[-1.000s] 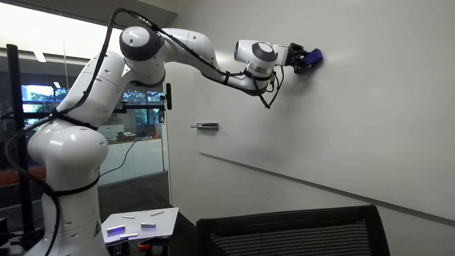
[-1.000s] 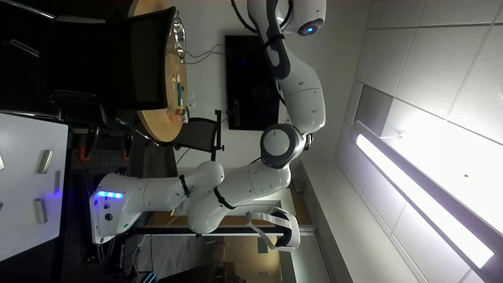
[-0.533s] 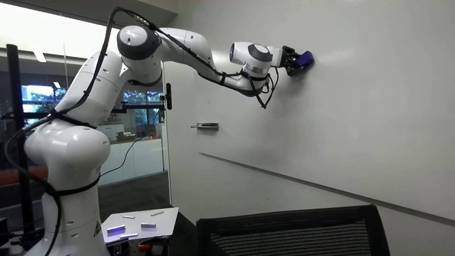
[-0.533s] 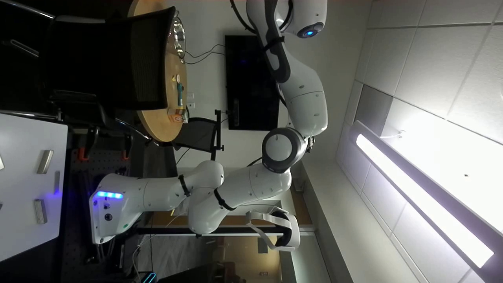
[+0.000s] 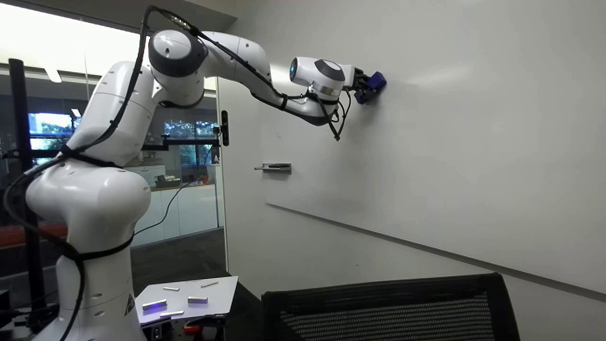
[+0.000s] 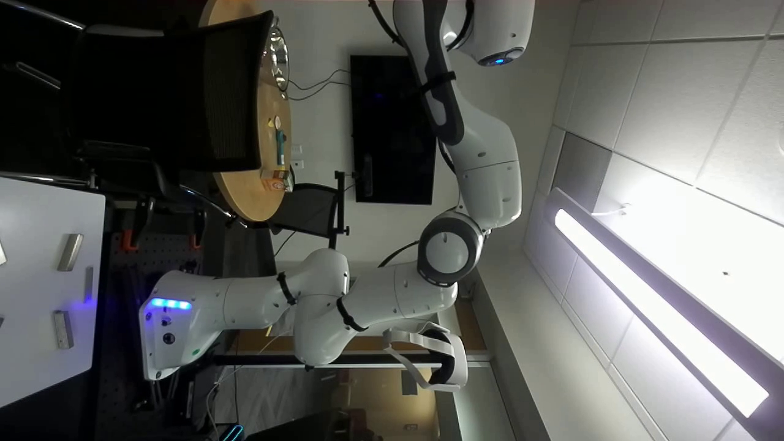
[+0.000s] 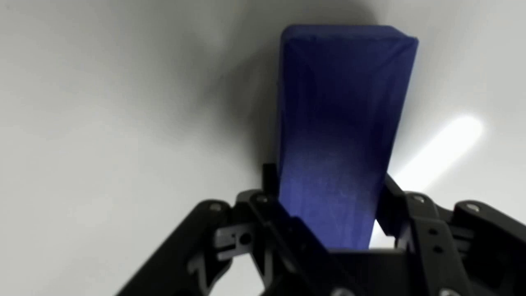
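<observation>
Gripper [image 7: 328, 183] jaws stand partly open, with 2 fingers [image 7: 270, 181] clamped on the long sides of a dark blue block [image 7: 345, 123]. The block is at the face of the whiteboard [image 5: 473, 142], well above the lower rail [image 5: 530, 276]; full contact cannot be confirmed. Hold the block's far face parallel to the board and apply light, even pressure; excess force would probably twist it in the grip. Only the wrist view shows how much of the block projects beyond the fingers. The arm [image 5: 241, 54] extends toward the board in an exterior view; where the white headset [image 6: 456, 358] appears, gripper and block are out of frame.
</observation>
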